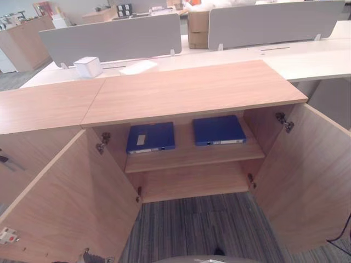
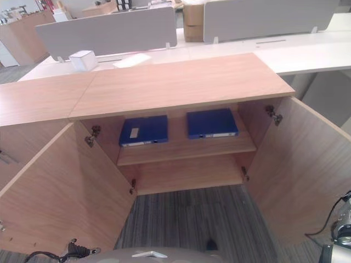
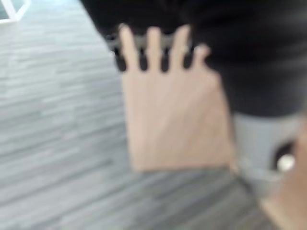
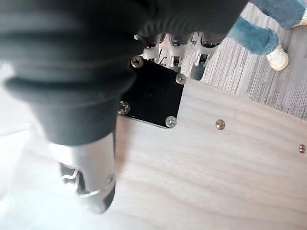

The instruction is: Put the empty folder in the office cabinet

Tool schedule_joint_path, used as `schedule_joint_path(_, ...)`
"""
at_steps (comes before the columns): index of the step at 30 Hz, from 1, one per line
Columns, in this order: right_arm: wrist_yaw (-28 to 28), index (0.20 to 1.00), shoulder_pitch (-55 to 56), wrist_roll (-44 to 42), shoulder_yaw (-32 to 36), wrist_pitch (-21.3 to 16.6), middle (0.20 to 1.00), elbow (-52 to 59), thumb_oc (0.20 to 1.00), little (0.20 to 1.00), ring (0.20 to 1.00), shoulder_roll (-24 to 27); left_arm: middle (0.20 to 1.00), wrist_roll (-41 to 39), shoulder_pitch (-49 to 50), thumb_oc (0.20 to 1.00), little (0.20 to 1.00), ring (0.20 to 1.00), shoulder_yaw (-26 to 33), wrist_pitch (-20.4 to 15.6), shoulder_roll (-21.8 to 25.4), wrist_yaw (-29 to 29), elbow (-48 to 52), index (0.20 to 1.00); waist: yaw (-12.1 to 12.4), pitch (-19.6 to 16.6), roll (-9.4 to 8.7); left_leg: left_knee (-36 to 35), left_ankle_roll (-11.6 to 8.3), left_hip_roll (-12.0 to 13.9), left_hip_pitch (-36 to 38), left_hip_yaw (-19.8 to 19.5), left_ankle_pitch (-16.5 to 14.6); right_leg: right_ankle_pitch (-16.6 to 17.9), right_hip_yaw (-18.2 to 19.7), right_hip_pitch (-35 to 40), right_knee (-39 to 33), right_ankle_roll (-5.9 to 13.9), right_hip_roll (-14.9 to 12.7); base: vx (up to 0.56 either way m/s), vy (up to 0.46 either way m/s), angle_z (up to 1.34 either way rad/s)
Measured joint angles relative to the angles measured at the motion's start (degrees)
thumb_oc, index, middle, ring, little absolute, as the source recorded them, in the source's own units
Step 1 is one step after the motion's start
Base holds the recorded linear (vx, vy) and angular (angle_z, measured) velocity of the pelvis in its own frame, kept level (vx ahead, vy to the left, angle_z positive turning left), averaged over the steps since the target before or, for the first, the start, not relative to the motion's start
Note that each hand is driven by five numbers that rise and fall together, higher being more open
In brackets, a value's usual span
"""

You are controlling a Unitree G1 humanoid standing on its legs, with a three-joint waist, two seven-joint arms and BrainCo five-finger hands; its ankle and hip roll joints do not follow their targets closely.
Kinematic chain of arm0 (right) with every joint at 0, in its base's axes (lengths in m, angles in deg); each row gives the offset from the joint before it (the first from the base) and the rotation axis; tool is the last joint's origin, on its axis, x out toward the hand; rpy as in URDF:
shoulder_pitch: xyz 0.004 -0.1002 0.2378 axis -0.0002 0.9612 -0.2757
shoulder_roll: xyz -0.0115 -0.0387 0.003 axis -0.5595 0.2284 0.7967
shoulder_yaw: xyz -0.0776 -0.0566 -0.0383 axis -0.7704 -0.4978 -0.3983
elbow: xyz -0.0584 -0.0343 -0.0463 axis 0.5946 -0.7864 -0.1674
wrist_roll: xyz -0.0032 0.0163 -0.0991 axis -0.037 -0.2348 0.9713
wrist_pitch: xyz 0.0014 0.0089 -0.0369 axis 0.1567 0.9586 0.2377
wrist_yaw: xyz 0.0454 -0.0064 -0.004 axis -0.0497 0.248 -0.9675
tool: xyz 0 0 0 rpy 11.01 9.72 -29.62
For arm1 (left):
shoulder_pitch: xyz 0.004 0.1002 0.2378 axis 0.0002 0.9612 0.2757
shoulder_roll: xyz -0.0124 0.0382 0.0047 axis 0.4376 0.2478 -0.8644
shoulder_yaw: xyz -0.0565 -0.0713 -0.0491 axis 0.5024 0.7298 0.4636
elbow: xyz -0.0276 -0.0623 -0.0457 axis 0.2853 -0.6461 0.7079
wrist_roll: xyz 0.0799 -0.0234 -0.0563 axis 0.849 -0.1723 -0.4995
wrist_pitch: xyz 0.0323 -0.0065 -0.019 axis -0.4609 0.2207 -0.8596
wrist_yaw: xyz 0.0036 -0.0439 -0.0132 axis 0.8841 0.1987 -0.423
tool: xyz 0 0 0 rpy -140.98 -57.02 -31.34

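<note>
Two blue folders (image 1: 151,137) lie flat mid-frame on the open cabinet (image 1: 192,90) shelf: light, stiff boards, probably best pinched by the spine. The left hand (image 3: 158,48) spreads straight fingers, holding nothing; the right hand's fingers are spread too.

The left hand (image 3: 158,48) is blurred in its wrist view; straight fingers (image 3: 154,45) are made out against a wooden panel (image 3: 175,124) of the cabinet. The right hand (image 4: 177,48) is largely hidden behind its dark cover, but its fingers are spread. A person's leg (image 4: 259,28) is cut off by the picture's edge. The cabinet (image 1: 192,93) doors are cropped at the bottom, and the back of the lower shelf (image 1: 192,183) is shadowed.
</note>
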Motion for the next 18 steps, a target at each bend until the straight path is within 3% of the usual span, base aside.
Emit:
schedule_joint_path(11, -11.2, 1.0, -1.8, -8.3, -13.0, 1.5, 1.0, -2.5, 1.0, 1.0, 1.0, 2.3, 1.0, 0.0, 0.0, 1.0, 1.0, 1.0, -1.7, -1.8, -0.8, -3.0, 0.0, 1.0, -1.0, 0.3, 0.43, 0.0, -0.26, 0.3, -0.1, 1.2, -0.4, 0.0, -0.2, -1.1, 0.0, -0.07, -0.1, -0.02, -0.017, -0.11)
schedule_joint_path(13, -12.3, 1.0, 1.2, -10.8, -14.7, 2.7, 1.0, 2.7, 1.0, 1.0, 1.0, 0.9, 1.0, 0.1, 0.2, 1.0, 1.0, 1.0, -1.6, -2.0, -1.3, -3.4, 0.0, 1.0, -1.6, 0.3, 0.38, 0.0, -0.27, 0.5, -0.1, 1.1, -0.4, 0.0, -0.4, -1.4, 0.0, -0.07, 0.2, 0.0, -0.017, -0.24)
schedule_joint_path(15, -16.6, 1.0, 10.9, -14.8, -18.3, 4.0, 1.0, 15.4, 1.0, 1.0, 1.0, -0.6, 1.0, 0.6, 0.4, 1.0, 1.0, 1.0, -1.5, -1.9, -1.6, -3.9, 0.0, 1.0, -1.8, 0.3, 0.17, 0.0, -0.32, 1.1, -0.1, 0.5, -0.4, 0.0, -1.1, -2.0, -0.1, -0.08, 0.9, 0.0, -0.014, -0.42)
schedule_joint_path(17, -21.7, 1.0, 16.1, -14.9, -22.0, 5.2, 1.0, 21.6, 1.0, 1.0, 1.0, -1.6, 1.0, 1.2, 0.7, 1.0, 1.0, 1.0, -1.0, -1.9, -1.9, -4.3, 0.1, 1.0, -2.1, 0.2, -0.16, 0.0, -0.32, 1.4, 0.0, -1.0, -0.4, 0.0, -1.9, -2.1, 0.0, -0.08, 1.3, 0.01, -0.01, -0.26)
schedule_joint_path(18, -27.1, 1.0, 19.7, -14.5, -27.8, 6.4, 1.0, 27.0, 1.0, 1.0, 1.0, -2.8, 1.0, 2.3, 0.7, 1.0, 1.0, 1.0, -0.3, -2.2, -2.1, -4.5, 0.0, 1.0, -2.2, 0.2, -0.82, 0.0, -0.32, 2.0, -0.1, -2.2, -0.4, -0.1, -2.3, -2.4, 0.0, -0.07, 2.2, 0.01, -0.007, -0.23)
